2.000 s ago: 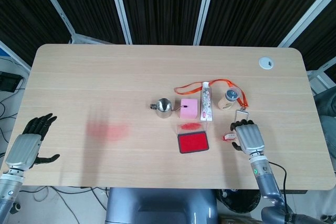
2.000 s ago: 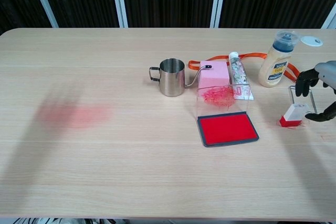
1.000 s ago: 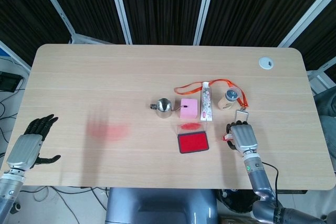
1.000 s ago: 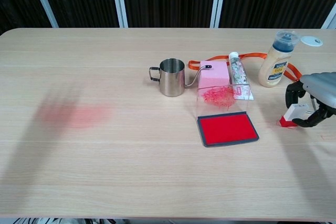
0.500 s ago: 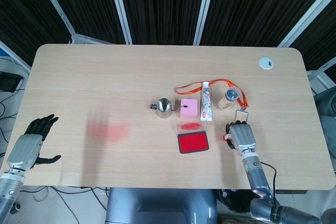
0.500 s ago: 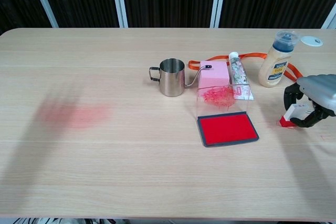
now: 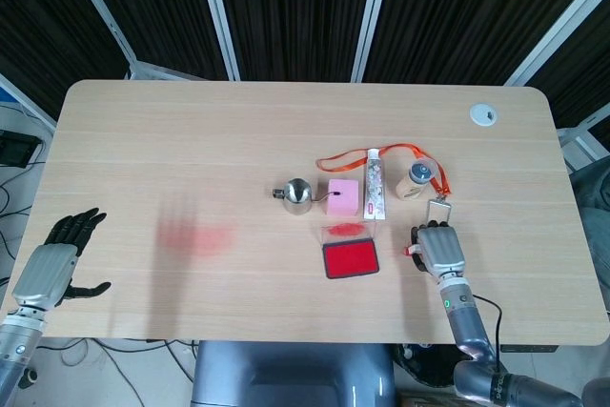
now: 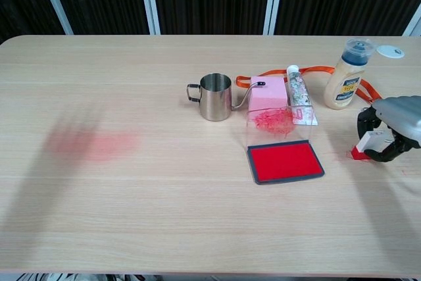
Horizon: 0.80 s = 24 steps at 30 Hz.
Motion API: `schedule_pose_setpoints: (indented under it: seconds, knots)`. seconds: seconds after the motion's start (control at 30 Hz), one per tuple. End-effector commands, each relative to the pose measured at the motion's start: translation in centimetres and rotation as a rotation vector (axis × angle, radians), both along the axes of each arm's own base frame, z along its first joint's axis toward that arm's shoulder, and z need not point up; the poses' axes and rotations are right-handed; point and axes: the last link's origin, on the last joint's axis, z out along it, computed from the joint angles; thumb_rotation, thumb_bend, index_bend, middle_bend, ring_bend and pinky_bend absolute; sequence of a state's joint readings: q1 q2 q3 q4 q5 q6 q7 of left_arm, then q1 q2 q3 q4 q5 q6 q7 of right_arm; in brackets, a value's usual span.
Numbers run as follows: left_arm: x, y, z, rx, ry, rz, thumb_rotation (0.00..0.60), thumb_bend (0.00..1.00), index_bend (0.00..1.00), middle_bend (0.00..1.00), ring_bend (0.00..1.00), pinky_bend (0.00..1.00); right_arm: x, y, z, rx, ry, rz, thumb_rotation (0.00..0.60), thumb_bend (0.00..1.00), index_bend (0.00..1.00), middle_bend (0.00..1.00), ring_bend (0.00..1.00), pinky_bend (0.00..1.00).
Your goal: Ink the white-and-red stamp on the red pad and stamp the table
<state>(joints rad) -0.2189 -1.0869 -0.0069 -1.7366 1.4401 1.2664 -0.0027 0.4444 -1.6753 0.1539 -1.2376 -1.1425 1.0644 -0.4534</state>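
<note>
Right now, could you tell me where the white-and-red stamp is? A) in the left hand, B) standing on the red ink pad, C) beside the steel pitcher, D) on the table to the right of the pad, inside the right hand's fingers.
D: the chest view shows the white-and-red stamp between the curled fingers of the right hand, apart from the red ink pad; the left hand holds nothing.

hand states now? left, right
Left hand: open, holding nothing.
Right hand: fingers closed around the stamp, which sits at the table.
</note>
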Motion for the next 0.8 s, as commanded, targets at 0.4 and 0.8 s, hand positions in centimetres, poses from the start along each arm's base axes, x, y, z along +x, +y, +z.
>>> schedule_pose_setpoints:
  seconds: [0.4,0.8]
  knots:
    - [0.0,0.0,0.0,-0.003,-0.002,0.002,0.600,0.00,0.00,0.00,0.00,0.00,0.2,0.0,0.1,-0.002,-0.003,0.012,0.600,0.57,0.67,0.59,0.42,0.39]
    - [0.0,-0.1,-0.1,-0.007,-0.005,0.006,0.600,0.00,0.00,0.00,0.00,0.00,1.0,0.4,1.6,0.007,-0.001,0.079,0.600,0.59,0.71,0.62,0.46,0.42]
